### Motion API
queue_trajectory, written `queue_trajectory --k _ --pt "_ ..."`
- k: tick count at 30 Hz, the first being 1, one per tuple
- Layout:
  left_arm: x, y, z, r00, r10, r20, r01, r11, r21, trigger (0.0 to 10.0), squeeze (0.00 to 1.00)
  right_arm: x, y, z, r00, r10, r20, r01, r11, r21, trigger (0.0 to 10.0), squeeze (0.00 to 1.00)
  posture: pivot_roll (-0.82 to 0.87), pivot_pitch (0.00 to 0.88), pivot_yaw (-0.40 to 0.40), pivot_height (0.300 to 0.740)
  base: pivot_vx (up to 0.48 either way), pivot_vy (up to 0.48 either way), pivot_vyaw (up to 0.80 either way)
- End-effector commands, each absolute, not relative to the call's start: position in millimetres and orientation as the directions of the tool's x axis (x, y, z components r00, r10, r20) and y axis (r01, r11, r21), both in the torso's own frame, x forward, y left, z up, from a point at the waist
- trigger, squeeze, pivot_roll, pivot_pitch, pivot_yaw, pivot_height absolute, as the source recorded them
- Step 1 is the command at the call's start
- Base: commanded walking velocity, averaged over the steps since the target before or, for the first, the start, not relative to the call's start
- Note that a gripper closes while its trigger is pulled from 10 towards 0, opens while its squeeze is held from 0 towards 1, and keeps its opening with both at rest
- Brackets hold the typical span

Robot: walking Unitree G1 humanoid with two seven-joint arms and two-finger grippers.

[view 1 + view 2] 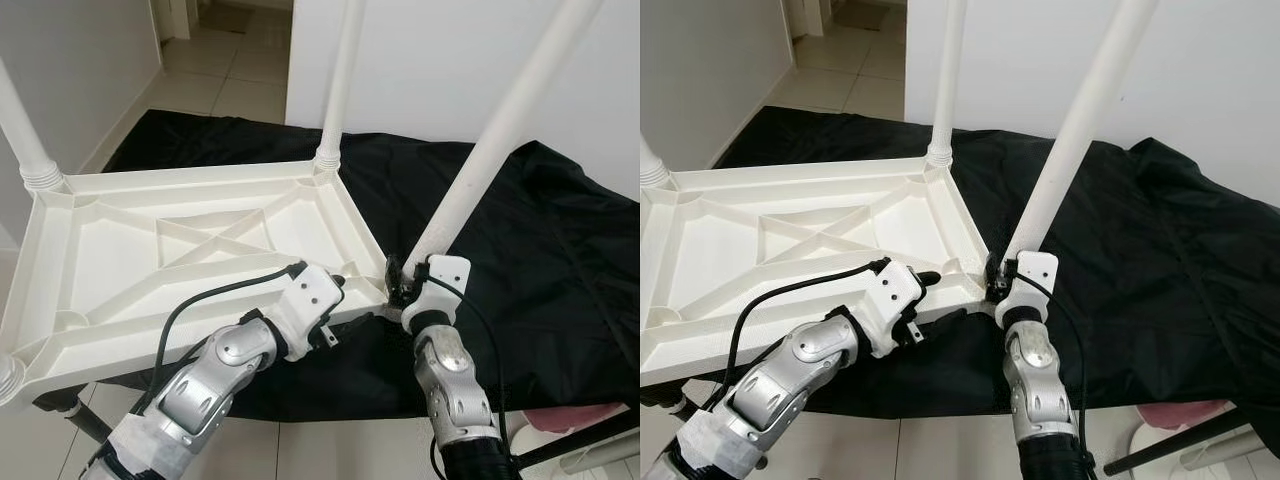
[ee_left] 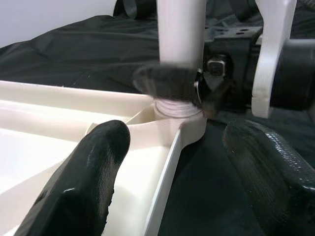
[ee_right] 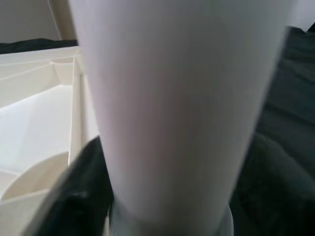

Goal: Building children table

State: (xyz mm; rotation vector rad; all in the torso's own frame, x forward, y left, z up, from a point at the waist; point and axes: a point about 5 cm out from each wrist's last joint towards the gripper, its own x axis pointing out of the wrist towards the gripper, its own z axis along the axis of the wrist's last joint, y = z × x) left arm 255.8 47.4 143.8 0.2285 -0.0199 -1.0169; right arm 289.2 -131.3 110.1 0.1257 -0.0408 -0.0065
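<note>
A white plastic children's table lies upside down on a black cloth. Its legs point up. My right gripper is shut on the base of the near right leg, just above its corner socket. In the right wrist view that leg stands between dark fingers. My left gripper is open at the table's near rim beside the same corner. One finger is inside the rim and the other is outside it.
A far leg and a left leg also stand upright, with another socket at the near left corner. White walls rise behind. Tiled floor runs to a doorway at back left. Something pink lies at the bottom right.
</note>
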Motion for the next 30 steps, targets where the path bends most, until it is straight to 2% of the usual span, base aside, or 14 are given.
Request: queue_trajectory --k 1,7,8,14,22,30 --pt "255 45 140 0.457 -0.880 -0.128 0.881 0.428 0.203 10.0 0.00 285 -131 112 0.997 0.019 0.069 -0.028 0.991 0.132 10.0 1.00 0.02 0.000 -0.096 0.740 0.000 0.000 0.00" --pt "259 46 141 0.474 -0.871 -0.127 0.871 0.443 0.214 10.0 0.00 282 -138 114 0.990 0.098 0.097 -0.105 0.992 0.072 10.0 1.00 0.02 0.000 -0.097 0.740 0.000 0.000 0.00" --pt "260 46 141 0.478 -0.869 -0.124 0.867 0.445 0.224 10.0 0.00 283 -141 114 0.988 0.121 0.100 -0.128 0.989 0.067 10.0 0.00 0.03 0.000 -0.100 0.740 0.000 0.000 0.00" --pt "263 50 139 0.499 -0.858 -0.122 0.851 0.460 0.253 10.0 0.00 282 -153 112 0.972 0.208 0.106 -0.214 0.976 0.045 10.0 0.00 0.03 0.000 -0.108 0.740 0.000 0.000 0.00" --pt "265 51 138 0.506 -0.856 -0.104 0.850 0.474 0.228 10.0 0.00 280 -153 113 0.942 0.313 0.124 -0.319 0.947 0.033 10.0 0.00 0.02 0.000 -0.085 0.740 0.000 0.000 0.00" --pt "265 52 133 0.485 -0.864 -0.134 0.858 0.440 0.266 10.0 0.00 283 -160 114 0.874 0.471 0.117 -0.473 0.881 -0.005 10.0 0.00 0.02 0.000 -0.065 0.740 0.000 0.000 0.00"
